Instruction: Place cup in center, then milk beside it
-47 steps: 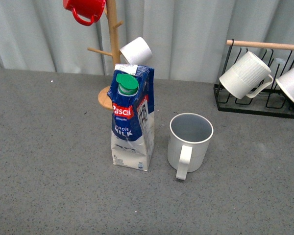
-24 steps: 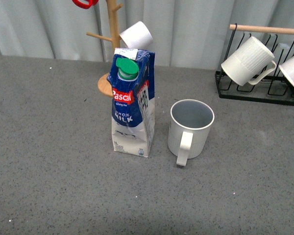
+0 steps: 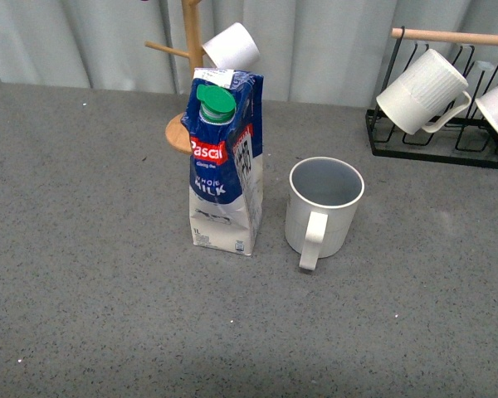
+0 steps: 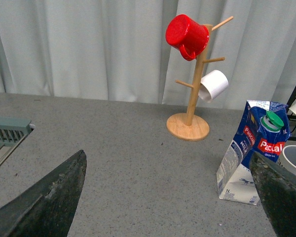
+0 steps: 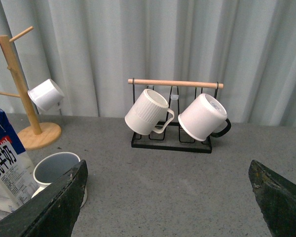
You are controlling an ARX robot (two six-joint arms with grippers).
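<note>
While the cup [image 3: 324, 206] stands upright on the grey bench [image 3: 83, 274], its grey-blue inside shows and its thick loop handle faces the camera in the front view. The milk [image 3: 224, 162] stands upright just beside the cup, on the cup's left in that view, a narrow gap between them, and it rises taller than the cup. Its green cap and red logo face forward.

Behind the milk stands a wooden mug tree [image 3: 189, 83], with a small white cup [image 3: 231, 46] hung on one peg; the left wrist view shows a red mug [image 4: 186, 35] near the tree's top. Behind the cup and off to its right sits a black wire rack [image 3: 436, 124] with a wooden bar, holding a ribbed white mug [image 3: 420, 92] and another white mug [image 5: 203, 117] with a dark handle.

The left tool [image 4: 167, 197] hangs well apart from the milk, its two dark fingers [image 4: 44, 202] spread wide and grasping nothing. The right tool [image 5: 170, 202] is likewise released, fingers [image 5: 281, 200] wide apart, clear of the cup.
</note>
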